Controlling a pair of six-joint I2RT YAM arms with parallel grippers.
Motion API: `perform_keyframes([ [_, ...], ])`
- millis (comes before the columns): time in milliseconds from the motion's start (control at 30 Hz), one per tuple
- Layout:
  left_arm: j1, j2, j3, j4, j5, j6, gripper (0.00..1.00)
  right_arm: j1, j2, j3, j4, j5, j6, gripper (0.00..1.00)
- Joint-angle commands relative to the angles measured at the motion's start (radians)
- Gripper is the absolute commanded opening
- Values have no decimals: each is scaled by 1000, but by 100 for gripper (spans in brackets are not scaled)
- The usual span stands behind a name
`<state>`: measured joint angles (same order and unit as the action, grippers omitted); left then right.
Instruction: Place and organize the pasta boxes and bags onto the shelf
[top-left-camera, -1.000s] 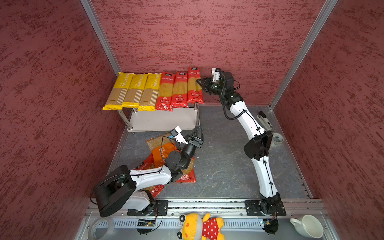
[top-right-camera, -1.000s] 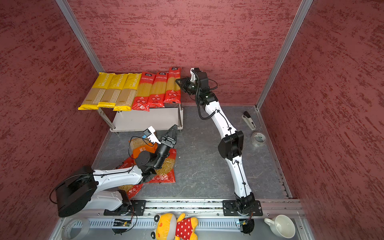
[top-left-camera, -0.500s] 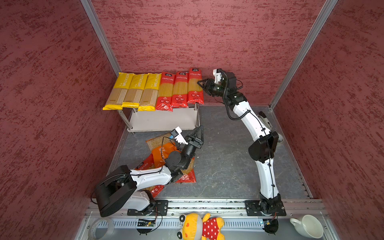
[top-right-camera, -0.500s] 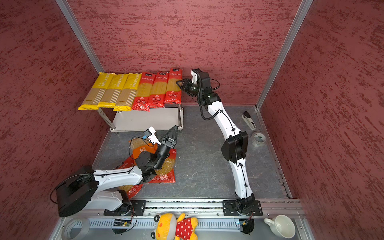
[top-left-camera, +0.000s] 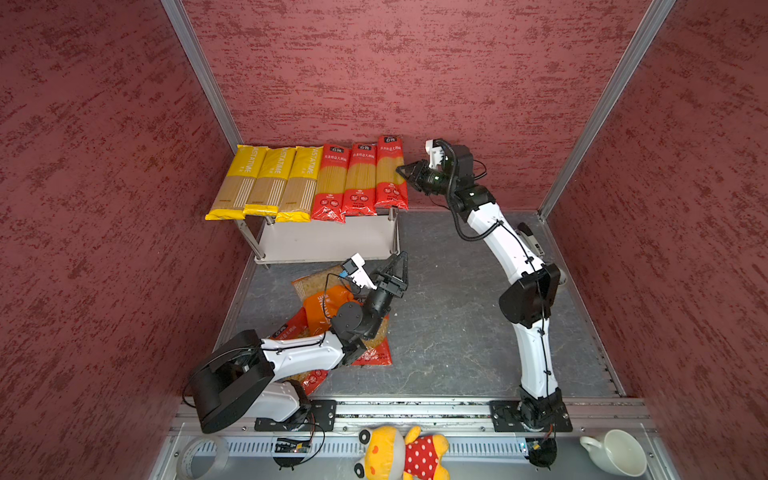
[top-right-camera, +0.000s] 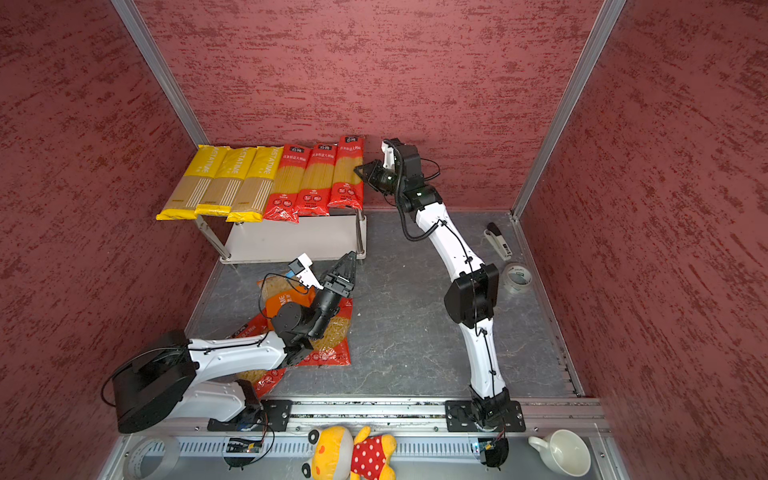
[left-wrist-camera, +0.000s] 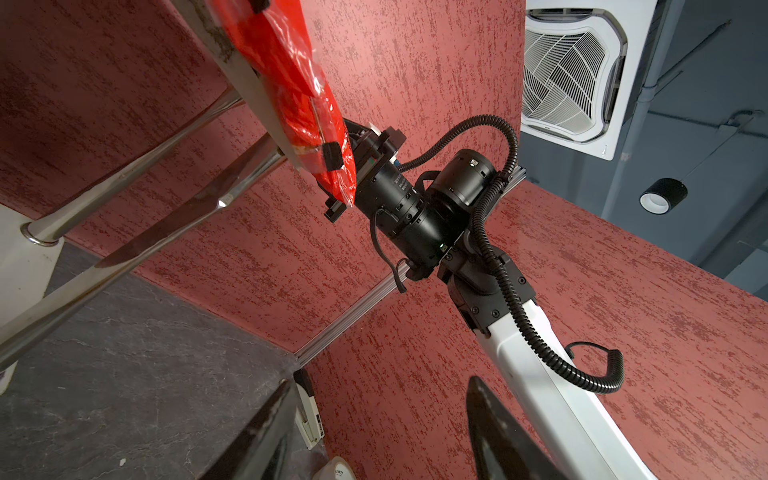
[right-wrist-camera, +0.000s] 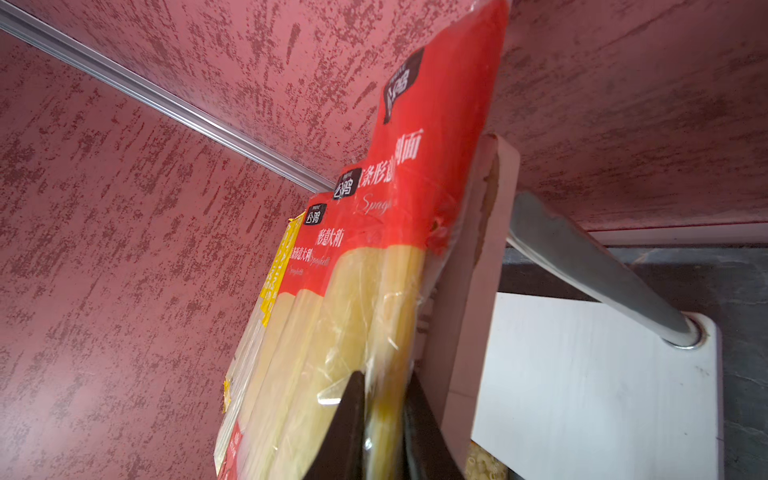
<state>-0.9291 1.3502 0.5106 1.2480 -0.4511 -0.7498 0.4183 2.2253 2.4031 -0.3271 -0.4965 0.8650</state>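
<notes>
Three pillow-shaped pasta bags (top-left-camera: 328, 305), one orange and two red, are spread on the grey counter (top-left-camera: 449, 332), partly covered by the left arm (top-left-camera: 303, 353). Its left tool (top-left-camera: 399, 259) is held with jaws apart and empty before the white two-tier metal-posted shelf (top-left-camera: 328, 239). Six long spaghetti packs (top-left-camera: 332, 183), three yellow and three red, are laid side by side on its top board. The rightmost red pack (top-left-camera: 390, 174) is clamped at its side by the right tool (top-left-camera: 402, 171).

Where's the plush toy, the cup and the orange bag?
Yellow plush toy (top-left-camera: 423, 456): in a top view, red dress.
White ceramic cup (top-left-camera: 619, 453): in a top view, inner bowl.
Orange plastic pasta bag (top-left-camera: 318, 311): in a top view, printed front.
</notes>
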Motion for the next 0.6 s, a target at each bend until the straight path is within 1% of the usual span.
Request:
perform_keyframes([
  [0, -4, -7, -3, -11, 4, 26, 65, 37, 29, 42, -42, -45, -20, 17],
  [33, -3, -8, -3, -10, 4, 26, 65, 38, 30, 42, -46, -45, -22, 17],
  [300, -4, -7, -2, -17, 8, 27, 65, 37, 5, 42, -73, -48, -57, 34],
  [567, -5, -19, -17, -31, 10, 30, 65, 30, -35, 24, -88, -76, -87, 47],
])
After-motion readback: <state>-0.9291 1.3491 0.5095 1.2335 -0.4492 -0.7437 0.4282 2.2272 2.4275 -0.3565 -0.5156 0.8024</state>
